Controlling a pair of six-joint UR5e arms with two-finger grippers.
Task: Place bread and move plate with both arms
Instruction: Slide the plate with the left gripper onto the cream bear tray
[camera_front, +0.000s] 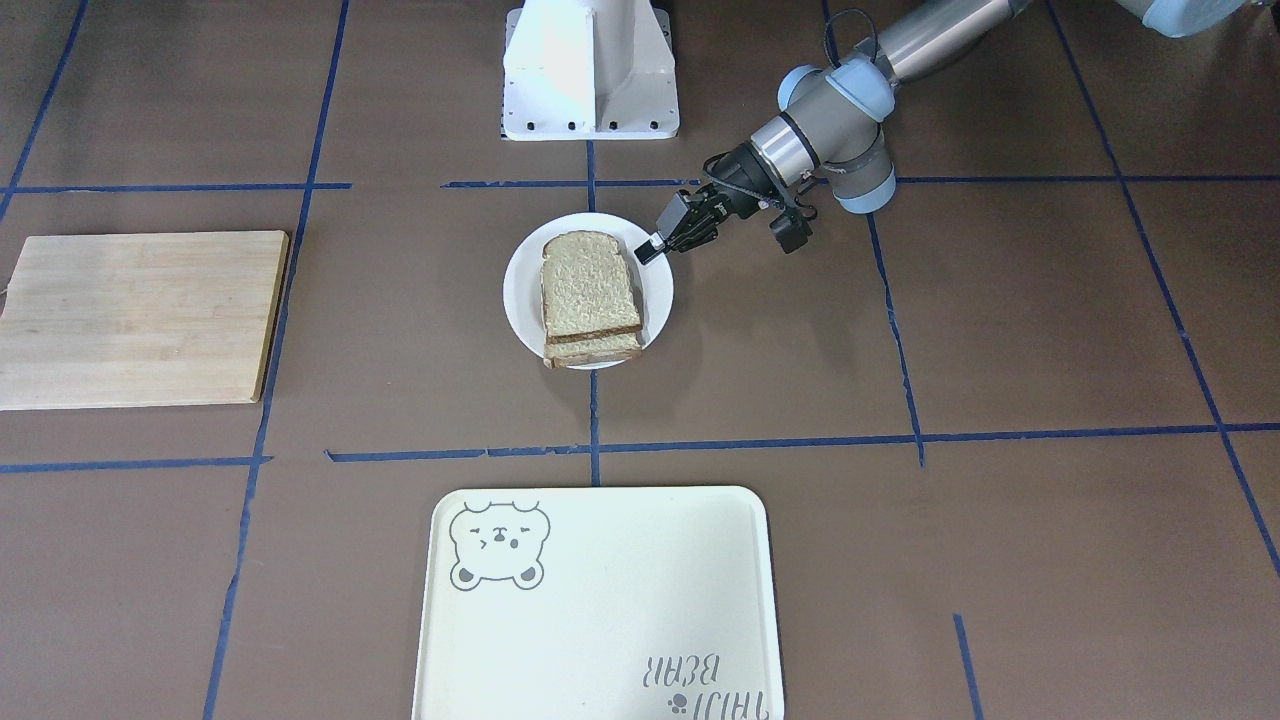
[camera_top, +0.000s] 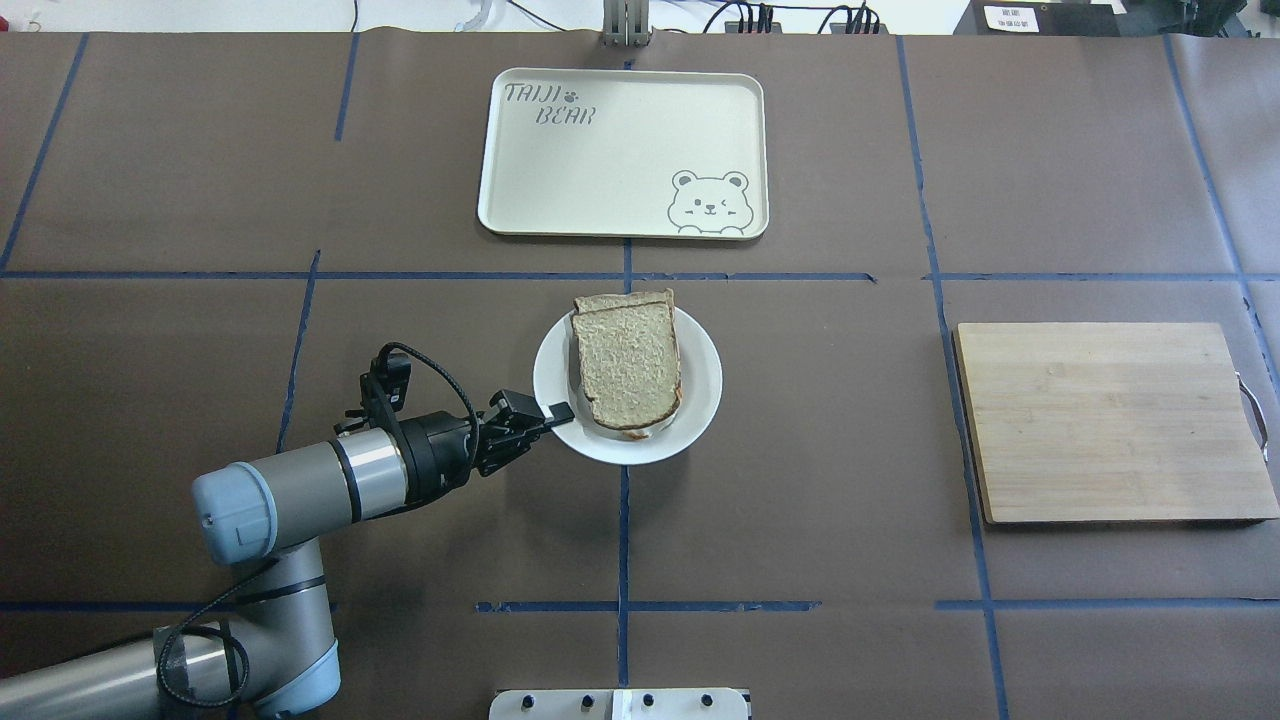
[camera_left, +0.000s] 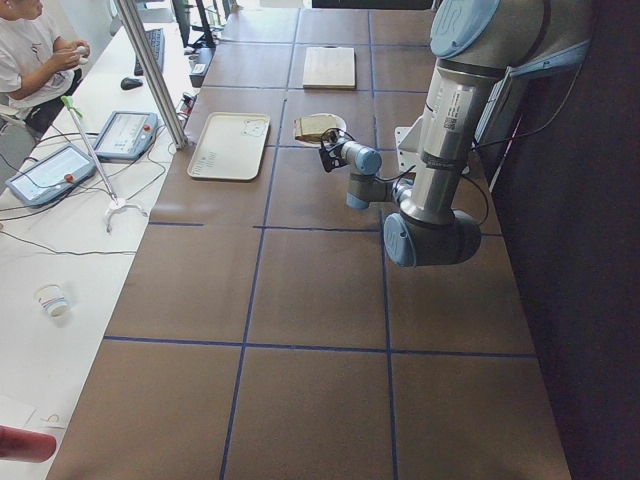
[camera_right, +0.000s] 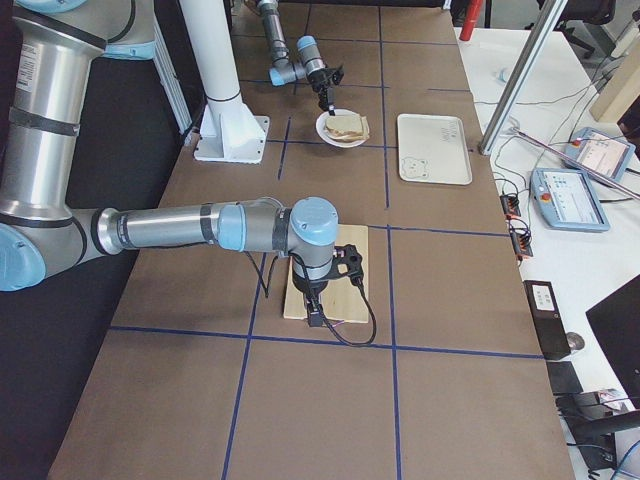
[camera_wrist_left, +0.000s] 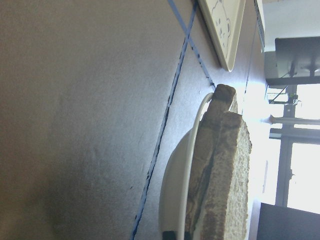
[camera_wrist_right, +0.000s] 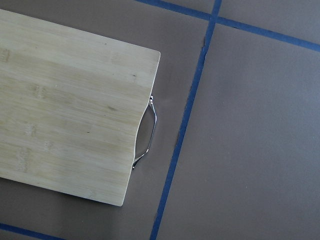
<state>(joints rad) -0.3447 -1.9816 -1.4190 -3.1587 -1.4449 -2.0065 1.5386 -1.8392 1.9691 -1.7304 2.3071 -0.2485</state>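
Note:
The bread (camera_front: 590, 285) (camera_top: 628, 360), a speckled slice with dark brown crust, lies on top of a paler slice on the white plate (camera_front: 520, 300) (camera_top: 700, 400) at the table's middle. My left gripper (camera_front: 650, 250) (camera_top: 558, 411) is turned on its side, its slim fingers closed over the plate's rim on my left. The left wrist view shows the plate's rim (camera_wrist_left: 175, 190) and both slices (camera_wrist_left: 220, 190) edge-on. My right gripper (camera_right: 316, 318) shows only in the exterior right view, hanging over the wooden board, and I cannot tell whether it is open or shut.
A cream bear tray (camera_front: 600, 600) (camera_top: 620, 150) lies beyond the plate, on the far side from me. A wooden cutting board (camera_top: 1100, 420) (camera_wrist_right: 65, 110) with a metal handle lies to my right. The white pedestal (camera_front: 590, 70) stands on my side of the plate.

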